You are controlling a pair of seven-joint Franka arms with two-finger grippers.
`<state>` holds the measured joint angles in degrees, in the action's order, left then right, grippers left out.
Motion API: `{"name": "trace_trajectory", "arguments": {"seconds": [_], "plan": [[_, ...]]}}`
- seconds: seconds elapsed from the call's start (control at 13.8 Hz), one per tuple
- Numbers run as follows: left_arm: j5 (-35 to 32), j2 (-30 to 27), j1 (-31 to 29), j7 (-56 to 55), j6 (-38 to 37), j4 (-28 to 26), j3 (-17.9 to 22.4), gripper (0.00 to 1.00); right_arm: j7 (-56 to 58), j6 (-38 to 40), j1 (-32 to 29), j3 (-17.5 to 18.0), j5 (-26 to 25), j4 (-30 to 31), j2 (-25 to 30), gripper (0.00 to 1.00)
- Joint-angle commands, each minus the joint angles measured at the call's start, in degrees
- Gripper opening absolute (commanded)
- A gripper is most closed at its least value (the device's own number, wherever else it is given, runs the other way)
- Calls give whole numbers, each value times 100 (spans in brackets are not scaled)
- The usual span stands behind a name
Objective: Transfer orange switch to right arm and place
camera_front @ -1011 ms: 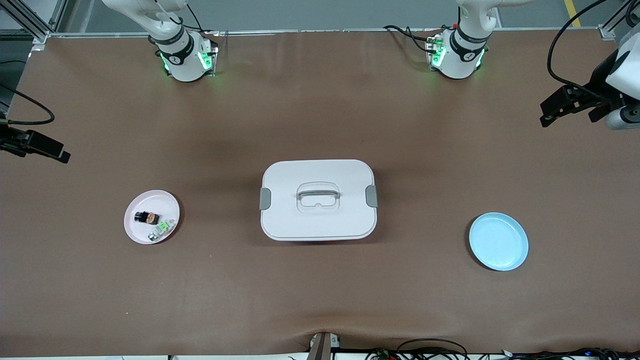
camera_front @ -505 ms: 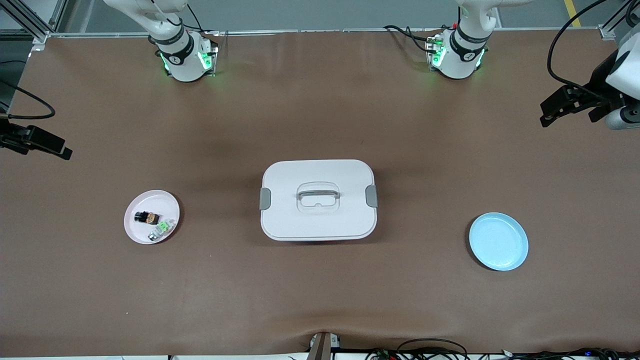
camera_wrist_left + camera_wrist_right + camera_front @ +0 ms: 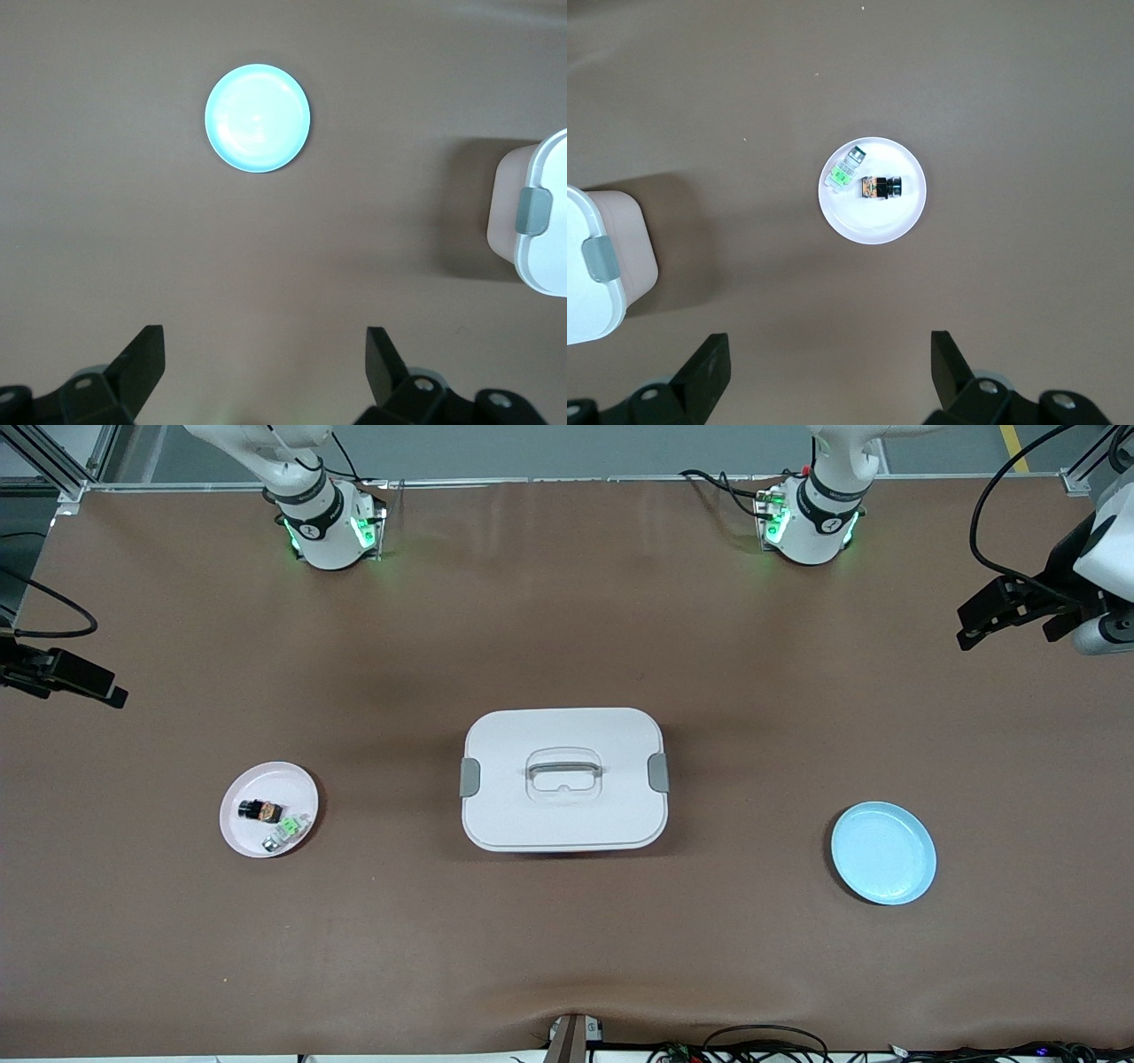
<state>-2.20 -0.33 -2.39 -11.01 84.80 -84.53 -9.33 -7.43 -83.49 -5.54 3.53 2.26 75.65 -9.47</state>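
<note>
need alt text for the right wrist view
A small pink plate on a brown table holds the orange switch beside a green-and-white component. The right gripper hangs above with jaws open, and a white lidded box shows at the frame's edge.

Front camera high, facing arm bases; wrist cameras look straight down; all share white box (image 3: pixel 563 779).

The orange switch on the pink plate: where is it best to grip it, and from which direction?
Probably from straight above, claw closing across the narrow sides of the orange switch. It lies flat on the pink plate, and the green-and-white component sits close beside one long side, so the fingers need care there.
</note>
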Motion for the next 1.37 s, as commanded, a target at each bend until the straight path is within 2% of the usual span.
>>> {"name": "trace_trajectory", "arguments": {"seconds": [0.0, 0.14, 0.36, 1.3], "plan": [[79, -46, -33, 91, -95, 33, 11, 100, -4, -27, -140, 130, 38, 231, 191, 100], [79, -54, -33, 91, -95, 25, 28, 100, 5, -71, -140, 122, 20, 240, 217, 100], [79, -55, -68, 91, -95, 25, 46, 100, 382, -168, 70, 130, -453, 231, 244, 100], [79, -10, -95, 90, -104, 25, 46, 100, 708, -80, -167, 86, -393, 196, 402, 100]]}}
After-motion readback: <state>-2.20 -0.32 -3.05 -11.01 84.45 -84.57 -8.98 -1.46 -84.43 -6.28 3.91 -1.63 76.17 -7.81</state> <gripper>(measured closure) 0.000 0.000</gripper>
